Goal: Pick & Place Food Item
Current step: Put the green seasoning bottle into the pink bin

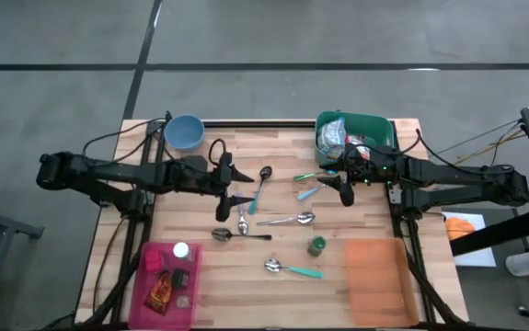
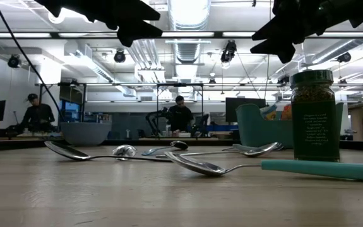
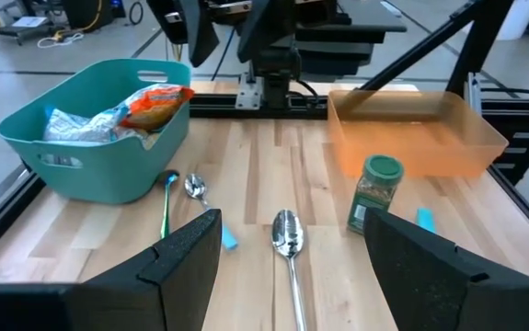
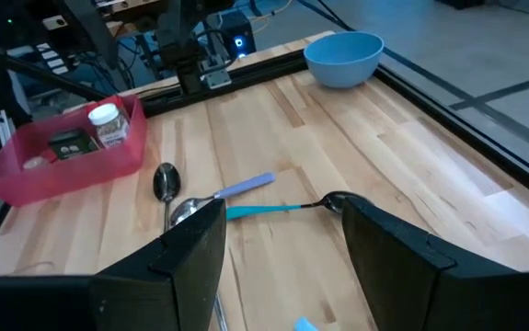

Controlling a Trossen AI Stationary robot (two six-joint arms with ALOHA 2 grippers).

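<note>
Table [image 1: 246, 276]: wooden top; its near edge is cut off in the high view.
Green tub [image 1: 374, 129]: just behind the right gripper; the packets [image 3: 144, 103] inside it are crumpled and their labels cannot be read.
Orange tray [image 1: 372, 276]: see-through, off to one side of the right arm, near the front of the table.
Pink tray [image 1: 154, 262]: off to one side of the left arm; holds a white-capped jar [image 4: 106, 124] and small packs too small to identify.
Blue bowl [image 1: 184, 132]: on the other side of the left arm, at the table's back edge.
Left gripper [image 1: 231, 193]: raised above the table, fingers parted, holding nothing; spoons [image 1: 287, 221] lie just ahead of it.
Right gripper [image 1: 338, 182]: raised, fingers parted, holding nothing; the tub's front rim is partly hidden by it.
Spice jar [image 1: 316, 245]: green lid, upright, between the two grippers and nearer the table's front, apart from both.
</note>
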